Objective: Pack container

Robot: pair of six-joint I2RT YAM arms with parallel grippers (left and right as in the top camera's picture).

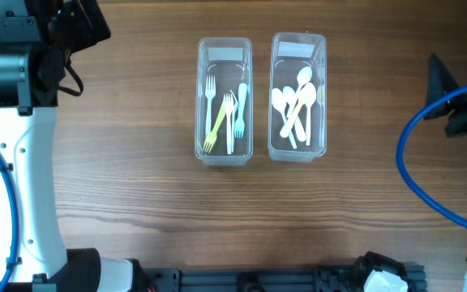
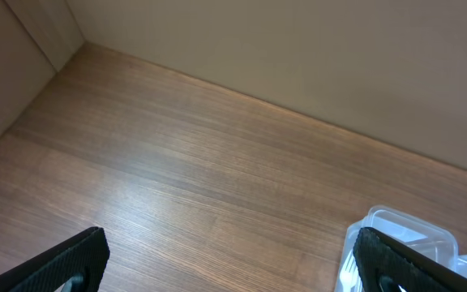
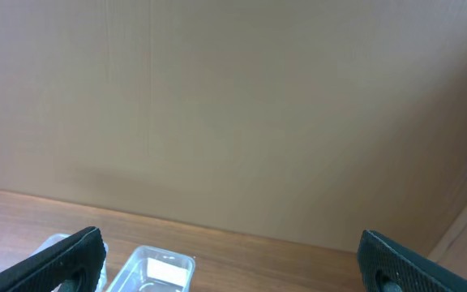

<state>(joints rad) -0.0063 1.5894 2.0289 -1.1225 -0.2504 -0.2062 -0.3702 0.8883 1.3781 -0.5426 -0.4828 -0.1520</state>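
Note:
Two clear plastic containers stand side by side at the table's far middle. The left container (image 1: 224,100) holds several forks, one yellow-green, the others white or pale blue. The right container (image 1: 297,96) holds several white and cream spoons. My left gripper (image 2: 229,264) is open and empty at the far left, with a corner of a container (image 2: 404,231) beside its right finger. My right gripper (image 3: 229,264) is open and empty at the right side, raised; the end of a container (image 3: 156,272) shows below it. In the overhead view both grippers' fingers can be made out.
The left arm's white link (image 1: 19,162) runs down the left edge. The right arm with its blue cable (image 1: 428,174) sits at the right edge. A beige wall (image 3: 233,105) stands behind the table.

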